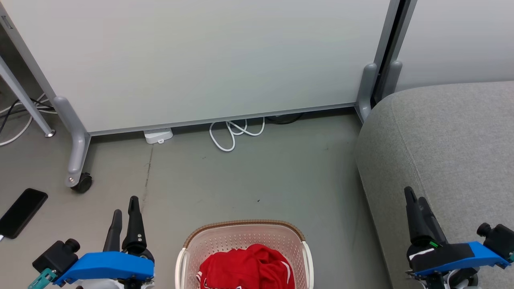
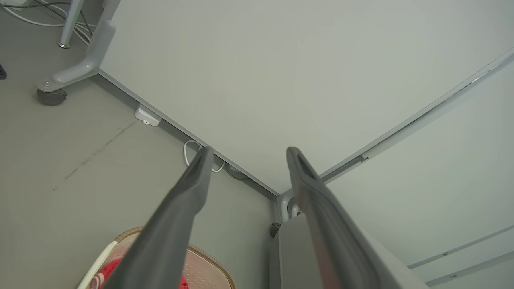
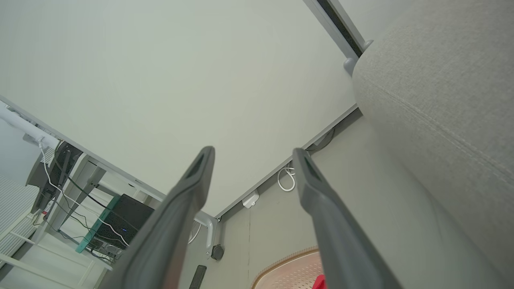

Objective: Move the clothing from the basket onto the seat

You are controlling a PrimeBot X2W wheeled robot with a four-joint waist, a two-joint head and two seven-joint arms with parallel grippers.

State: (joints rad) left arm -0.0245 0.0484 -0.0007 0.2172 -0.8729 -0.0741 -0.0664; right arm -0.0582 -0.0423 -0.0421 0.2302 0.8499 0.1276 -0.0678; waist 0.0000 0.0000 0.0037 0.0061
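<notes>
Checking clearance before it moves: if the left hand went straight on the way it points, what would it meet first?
Probably the white partition panel: the open, empty left hand aims at it above the floor, with nothing seen between, though depth is hard to judge.

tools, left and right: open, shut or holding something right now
left tool: open, holding nothing
right tool: open, holding nothing
</notes>
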